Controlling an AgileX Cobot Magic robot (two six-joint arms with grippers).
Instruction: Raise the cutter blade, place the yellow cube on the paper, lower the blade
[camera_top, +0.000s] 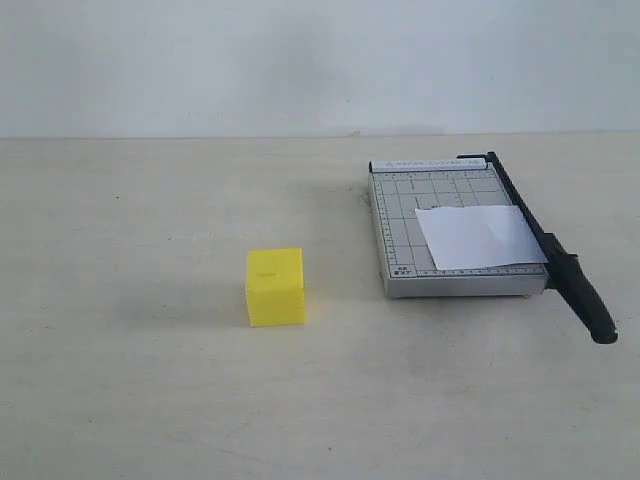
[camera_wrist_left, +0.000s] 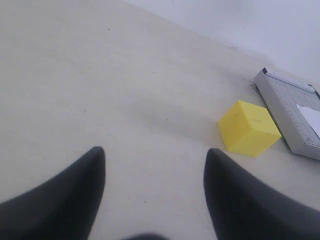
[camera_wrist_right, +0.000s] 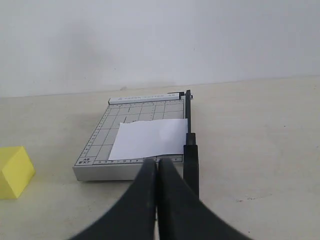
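Note:
The yellow cube (camera_top: 275, 287) rests on the table left of the grey trimmer board (camera_top: 400, 220). On that board lies the white paper (camera_top: 478, 236). The cutter blade (camera_top: 545, 243) is down flat along the board's right edge, and its thick black handle (camera_top: 587, 298) sticks out toward the front. Neither arm shows in the exterior view. My left gripper (camera_wrist_left: 152, 155) is open above bare table, with the cube (camera_wrist_left: 248, 128) ahead of it and off to one side. My right gripper (camera_wrist_right: 158, 164) is shut on nothing, short of the board's front edge, beside the blade handle (camera_wrist_right: 190, 165).
The table (camera_top: 150, 380) is a pale, bare surface with a white wall behind it. The trimmer board (camera_wrist_right: 130, 135) sits at the right of the exterior view, close to the table's back edge.

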